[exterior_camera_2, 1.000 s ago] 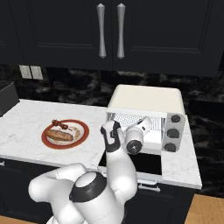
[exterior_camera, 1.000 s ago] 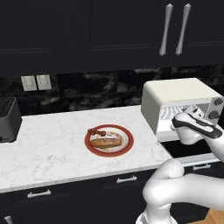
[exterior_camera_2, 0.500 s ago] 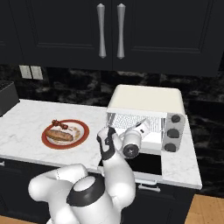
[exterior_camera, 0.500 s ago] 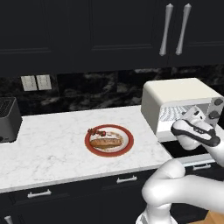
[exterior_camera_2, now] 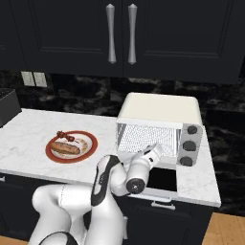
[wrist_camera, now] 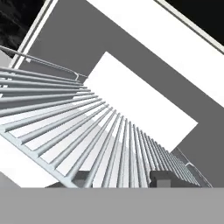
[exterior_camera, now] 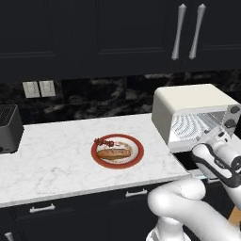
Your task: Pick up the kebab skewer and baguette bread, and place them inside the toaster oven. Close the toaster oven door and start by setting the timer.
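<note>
The cream-white toaster oven (exterior_camera: pixel 188 100) (exterior_camera_2: pixel 160 108) stands at the counter's right end. Its door (exterior_camera_2: pixel 162 180) is folded down flat, dark glass facing up, and its wire rack (wrist_camera: pixel 109 140) is bare. My gripper (exterior_camera_2: pixel 154 148) (exterior_camera: pixel 220 137) hovers just over the lowered door at the oven's mouth, pointing inward, open and holding nothing. The golden-brown baguette bread (exterior_camera: pixel 114 153) (exterior_camera_2: pixel 65 148) lies on a red-rimmed plate (exterior_camera: pixel 134 160) (exterior_camera_2: pixel 52 156) left of the oven. The kebab skewer (exterior_camera: pixel 103 141) (exterior_camera_2: pixel 65 138) lies beside the bread on the plate's far side.
A dark slot toaster (exterior_camera: pixel 7 129) (exterior_camera_2: pixel 6 103) sits at the counter's far left. Black upper cabinets with silver handles (exterior_camera_2: pixel 111 33) hang overhead. The oven's knobs (exterior_camera_2: pixel 190 145) are on its right face. White marble counter (exterior_camera: pixel 56 160) lies between plate and toaster.
My hand has dropped a little lower in front of the open oven. The plate, bread, skewer and door have not moved.
</note>
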